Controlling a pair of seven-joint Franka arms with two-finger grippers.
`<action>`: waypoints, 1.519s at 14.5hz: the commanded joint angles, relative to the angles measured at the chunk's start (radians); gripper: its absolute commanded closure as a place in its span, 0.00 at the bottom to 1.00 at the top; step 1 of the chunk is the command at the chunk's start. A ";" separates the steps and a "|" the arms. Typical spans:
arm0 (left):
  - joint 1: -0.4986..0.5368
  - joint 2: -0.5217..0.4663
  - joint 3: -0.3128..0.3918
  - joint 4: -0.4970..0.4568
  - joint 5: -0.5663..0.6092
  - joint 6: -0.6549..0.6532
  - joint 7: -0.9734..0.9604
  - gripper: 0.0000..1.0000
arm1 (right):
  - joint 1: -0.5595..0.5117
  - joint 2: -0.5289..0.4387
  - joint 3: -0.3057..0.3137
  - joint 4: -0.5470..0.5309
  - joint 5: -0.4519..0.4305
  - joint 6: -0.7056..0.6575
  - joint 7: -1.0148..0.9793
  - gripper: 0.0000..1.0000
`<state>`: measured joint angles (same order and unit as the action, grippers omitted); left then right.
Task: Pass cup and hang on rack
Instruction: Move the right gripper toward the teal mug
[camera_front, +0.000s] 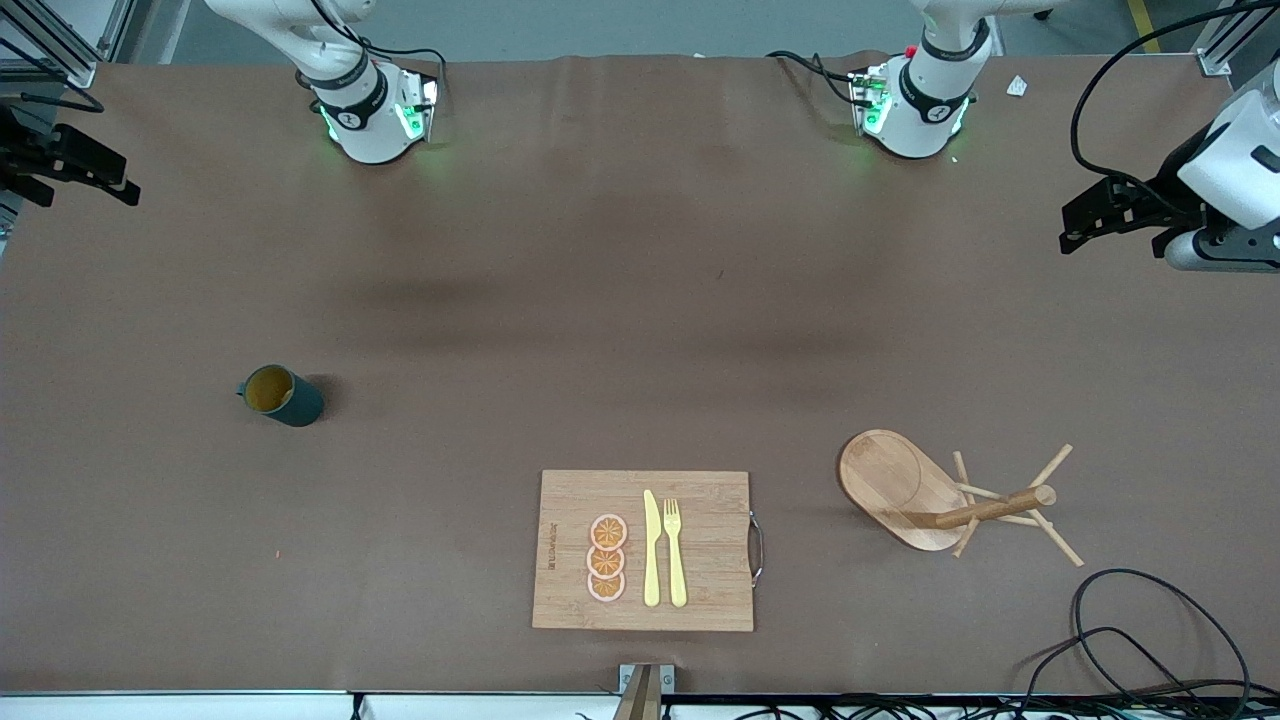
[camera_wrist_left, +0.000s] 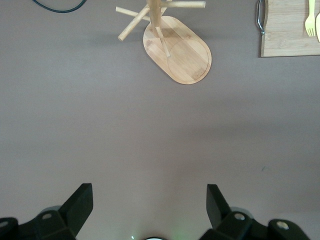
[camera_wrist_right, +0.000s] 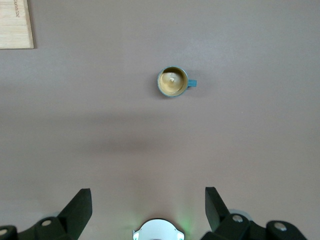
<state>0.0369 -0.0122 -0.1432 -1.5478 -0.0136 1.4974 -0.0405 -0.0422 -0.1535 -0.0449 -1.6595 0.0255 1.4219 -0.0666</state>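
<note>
With both grippers' jaws apart, grasp the rigid, light, ribbed dark teal cylindrical mug (camera_front: 281, 395) across its rim.

The cup (camera_front: 281, 395) stands upright on the brown table (camera_front: 600, 300) toward the right arm's end. The rack (camera_front: 945, 497) stands toward the left arm's end, beside a cutting board (camera_front: 644, 550) carrying orange slices (camera_front: 607, 558), a knife (camera_front: 651, 548) and a fork (camera_front: 675, 552). The left gripper (camera_front: 1085, 222) and the right gripper (camera_front: 105, 175) hang empty over the table's two ends, both arms waiting.
</note>
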 joint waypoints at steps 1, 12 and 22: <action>0.000 0.003 -0.001 0.021 -0.013 -0.002 -0.007 0.00 | -0.010 -0.021 0.005 -0.020 -0.006 0.002 -0.013 0.00; -0.002 0.093 0.002 0.129 -0.003 -0.002 -0.018 0.00 | -0.018 0.002 0.002 0.037 -0.007 -0.012 0.002 0.00; 0.018 0.089 0.011 0.172 -0.059 -0.083 -0.021 0.00 | -0.050 0.152 -0.003 0.040 0.004 -0.005 -0.009 0.00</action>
<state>0.0533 0.0812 -0.1350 -1.3894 -0.0720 1.4335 -0.0513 -0.0591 -0.0714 -0.0602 -1.6359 0.0233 1.4183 -0.0668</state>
